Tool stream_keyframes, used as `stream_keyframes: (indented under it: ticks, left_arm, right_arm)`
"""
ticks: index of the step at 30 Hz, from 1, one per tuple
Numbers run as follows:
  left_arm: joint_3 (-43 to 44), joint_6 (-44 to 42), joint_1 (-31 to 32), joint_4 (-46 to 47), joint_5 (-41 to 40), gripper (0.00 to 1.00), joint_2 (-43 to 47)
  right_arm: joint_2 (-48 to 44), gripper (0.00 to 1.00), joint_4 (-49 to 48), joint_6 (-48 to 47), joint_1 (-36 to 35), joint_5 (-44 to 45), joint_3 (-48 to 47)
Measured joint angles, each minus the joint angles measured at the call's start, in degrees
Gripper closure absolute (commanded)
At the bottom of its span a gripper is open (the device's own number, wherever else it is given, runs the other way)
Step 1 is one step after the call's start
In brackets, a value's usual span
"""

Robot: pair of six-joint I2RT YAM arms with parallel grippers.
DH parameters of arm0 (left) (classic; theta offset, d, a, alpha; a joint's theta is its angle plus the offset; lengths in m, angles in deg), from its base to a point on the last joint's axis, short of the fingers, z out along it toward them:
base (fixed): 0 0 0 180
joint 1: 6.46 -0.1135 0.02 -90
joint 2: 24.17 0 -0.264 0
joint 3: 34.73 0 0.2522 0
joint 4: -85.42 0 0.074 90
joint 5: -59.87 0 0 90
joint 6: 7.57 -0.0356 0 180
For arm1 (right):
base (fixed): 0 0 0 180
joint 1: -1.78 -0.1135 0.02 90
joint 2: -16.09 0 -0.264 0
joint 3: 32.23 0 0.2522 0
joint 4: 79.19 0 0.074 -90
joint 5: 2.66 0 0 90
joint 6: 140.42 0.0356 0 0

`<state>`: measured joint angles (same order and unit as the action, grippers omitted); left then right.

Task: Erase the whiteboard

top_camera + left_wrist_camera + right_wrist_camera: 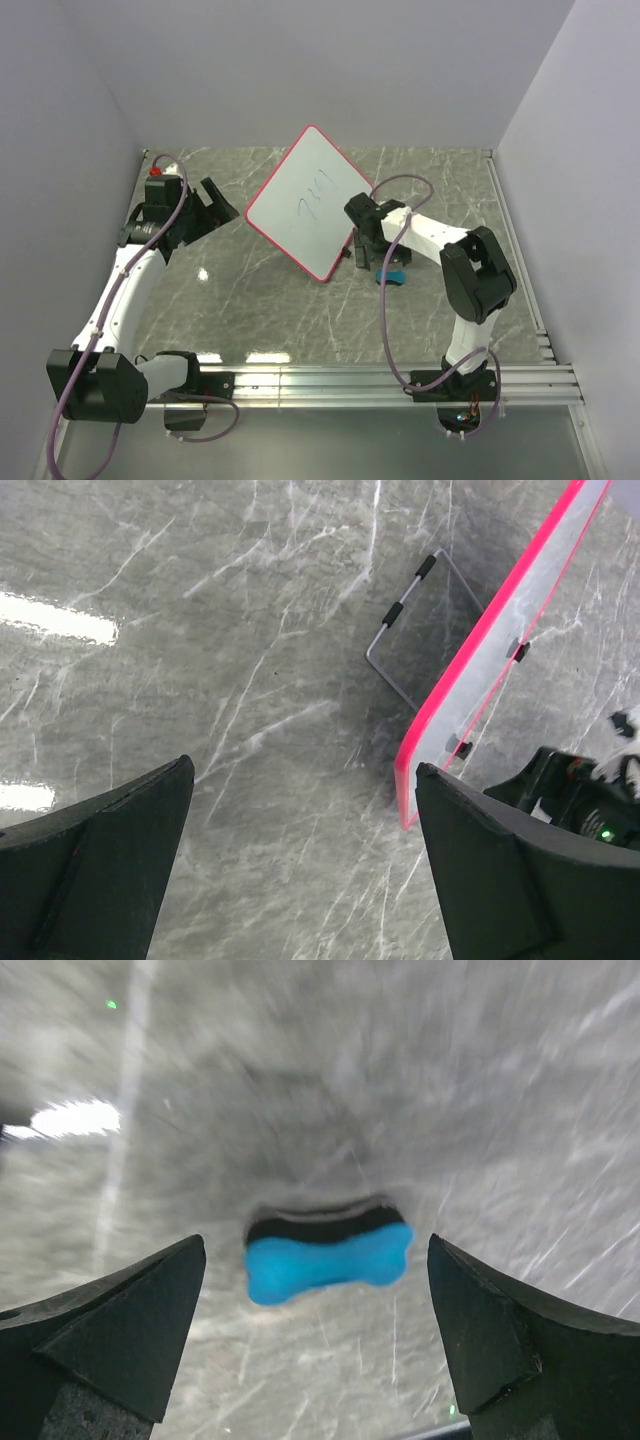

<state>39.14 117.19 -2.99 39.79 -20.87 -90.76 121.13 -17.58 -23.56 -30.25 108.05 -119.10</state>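
Observation:
The whiteboard [300, 205] stands tilted on a wire stand in the middle of the table. It is white with a red-pink rim and faint blue scribbles [316, 207] on its face. In the left wrist view its rim [497, 630] shows edge-on, with black clips and the wire stand [398, 630] behind it. My left gripper [222, 205] is open and empty to the left of the board, also in its own view [305, 770]. My right gripper [366, 256] is open at the board's lower right corner. A blue eraser [325, 1260] lies on the table between its jaws [315, 1245], untouched; the view is blurred.
The eraser [392, 277] lies just right of the board's lower corner. A metal rail [380, 380] runs along the near table edge. Grey walls close in the back and both sides. Marbled table surface [250, 300] lies in front of the board.

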Motion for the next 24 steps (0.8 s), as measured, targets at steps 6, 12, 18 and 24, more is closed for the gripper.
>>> stream_keyframes:
  ticks: [6,12,18,24]
  left_arm:
    - [-0.59,0.39,0.50,0.98,0.11,0.02,0.02]
    - [-1.86,0.44,0.74,1.18,0.04,0.02,0.76]
    - [-2.69,0.59,0.94,0.98,0.04,0.02,1.03]
    - [-2.64,0.31,1.09,0.44,0.02,0.02,1.11]
  right_arm:
    - [-2.95,0.01,1.51,3.93,1.36,-2.69,6.75]
    - [-10.78,0.00,2.32,6.82,2.64,-4.81,13.97]
    - [-8.92,0.00,-0.04,7.21,3.32,-7.48,14.62]
    - [-7.32,0.01,-5.90,8.15,9.14,-14.58,14.62]
